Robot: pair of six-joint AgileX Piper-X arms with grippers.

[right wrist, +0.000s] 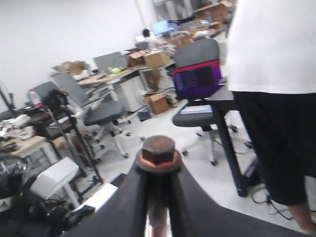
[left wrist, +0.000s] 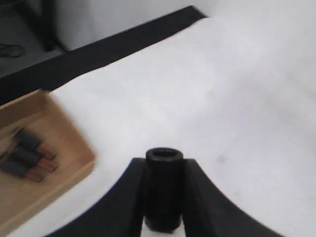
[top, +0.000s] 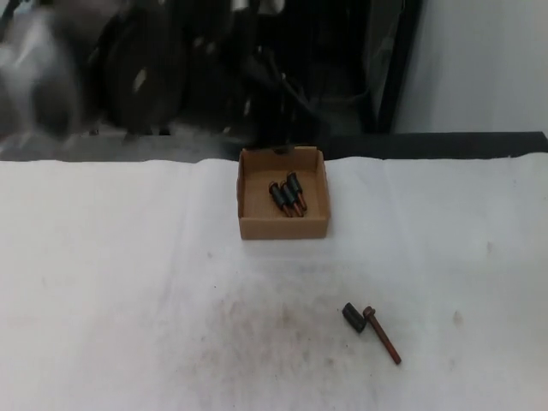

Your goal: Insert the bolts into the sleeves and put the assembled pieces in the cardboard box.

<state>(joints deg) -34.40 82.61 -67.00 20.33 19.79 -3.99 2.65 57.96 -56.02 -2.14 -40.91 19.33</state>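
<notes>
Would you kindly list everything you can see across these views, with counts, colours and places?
cardboard box: one, brown, far middle of the bench.
assembled pieces: three, black sleeves with reddish bolt ends, lying inside the box.
loose sleeve: one, black, on the near right of the bench.
loose bolt: one, reddish brown, lying right beside that sleeve.
held sleeve: one, black, in the left gripper.
held bolt: one, coppery, in the right gripper.
bench cover: one, white with dark smudges.
left gripper: one, black, shut on the sleeve.
right gripper: one, black, shut on the bolt.
</notes>
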